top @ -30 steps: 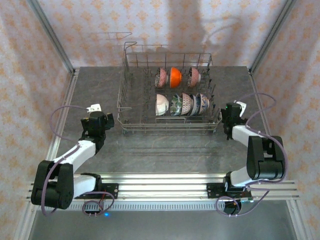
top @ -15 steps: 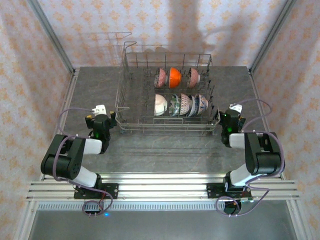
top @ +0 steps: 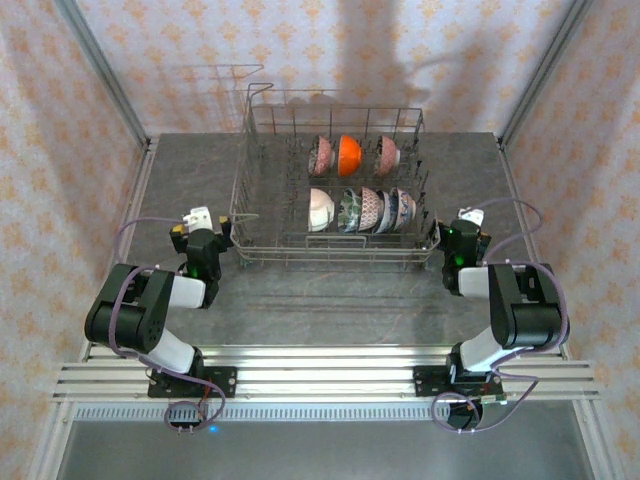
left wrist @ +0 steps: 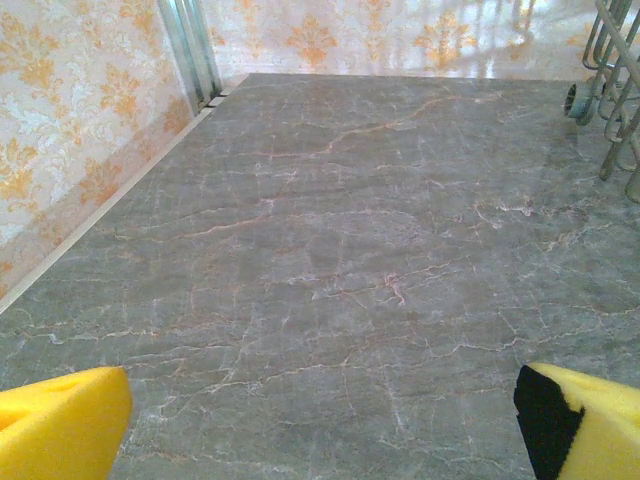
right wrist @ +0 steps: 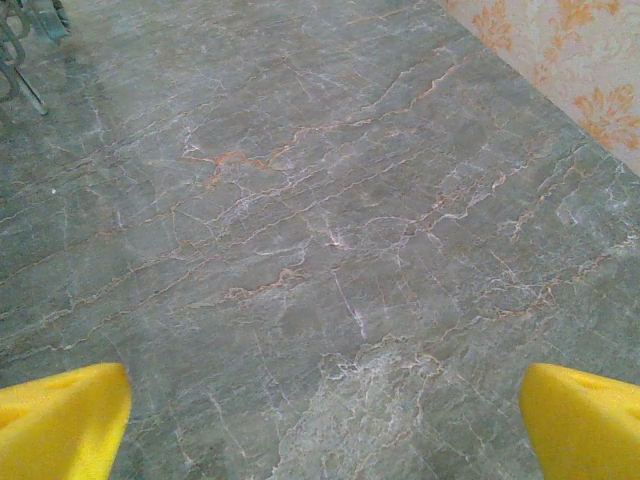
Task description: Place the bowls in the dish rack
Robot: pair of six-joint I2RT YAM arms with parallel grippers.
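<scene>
The bowls [top: 350, 155] stand on edge in two rows inside the dish rack [top: 240, 205], at the far middle of the desk [top: 330, 300], so the loading looks finished to me. Your left hand [top: 205, 232] and right hand [top: 462, 235] are both wide open and hold nothing, low beside the near corners of the rack. Next you need only to bring both hands home, without touching the rack.

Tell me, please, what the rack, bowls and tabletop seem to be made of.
Rack: grey metal wire, matte; thin bent rods.
Bowls: likely glazed ceramic; glossy, painted patterns.
Tabletop: grey marble or marble-look laminate, slight sheen; pale and rusty veins.
</scene>
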